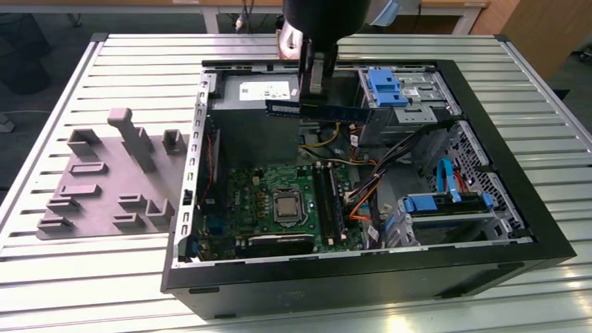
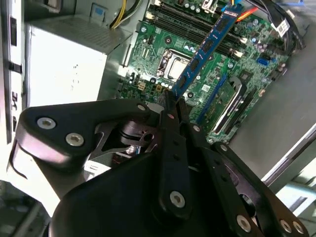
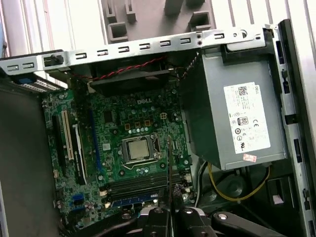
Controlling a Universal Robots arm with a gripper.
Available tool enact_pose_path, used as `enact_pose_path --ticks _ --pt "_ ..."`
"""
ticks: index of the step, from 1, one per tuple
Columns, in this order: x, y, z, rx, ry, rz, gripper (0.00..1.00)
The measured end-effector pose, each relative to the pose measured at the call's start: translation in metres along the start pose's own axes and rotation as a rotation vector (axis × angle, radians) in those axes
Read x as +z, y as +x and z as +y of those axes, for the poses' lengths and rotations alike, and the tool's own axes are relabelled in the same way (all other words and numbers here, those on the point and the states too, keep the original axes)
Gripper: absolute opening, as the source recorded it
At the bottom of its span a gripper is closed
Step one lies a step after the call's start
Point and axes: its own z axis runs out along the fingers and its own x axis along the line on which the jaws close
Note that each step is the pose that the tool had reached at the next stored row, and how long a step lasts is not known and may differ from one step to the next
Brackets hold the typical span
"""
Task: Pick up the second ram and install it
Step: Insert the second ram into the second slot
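A slatted metal table (image 1: 111, 62) in a workshop carried an open computer case (image 1: 370, 281) lying on its side, with a grey holder tray (image 1: 102, 180) beside it at the exterior view's left. In the upper middle of that frame the gripper (image 1: 315, 104) hung above the case, clamped narrowly on the second ram (image 1: 347, 113), which it held level and clear of everything beneath.

The carrying step appeared to be in hand. The stick was clear of the tray, not yet seated, and well apart from the black memory slots (image 1: 326, 198) on the motherboard (image 1: 245, 201) lower in the frame. Seating it would, by the look of things, call for squaring the stick's long edge over a free slot and pressing straight in.

The exterior view gave the stick only as a thin bar. The second wrist view showed its blue face and dark chips jutting from the fingers (image 2: 173, 123) over the board. The first wrist view caught it edge-on, a dark sliver set against the slots and the labelled power supply (image 3: 232, 123).
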Motion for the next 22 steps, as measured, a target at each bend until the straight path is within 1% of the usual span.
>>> enact_pose_path --ticks 16,22 --pt "0.0025 0.0002 -0.0001 0.254 0.0185 0.0028 0.14" --pt "0.0033 0.0002 -0.0001 0.336 0.0242 0.0028 0.14"
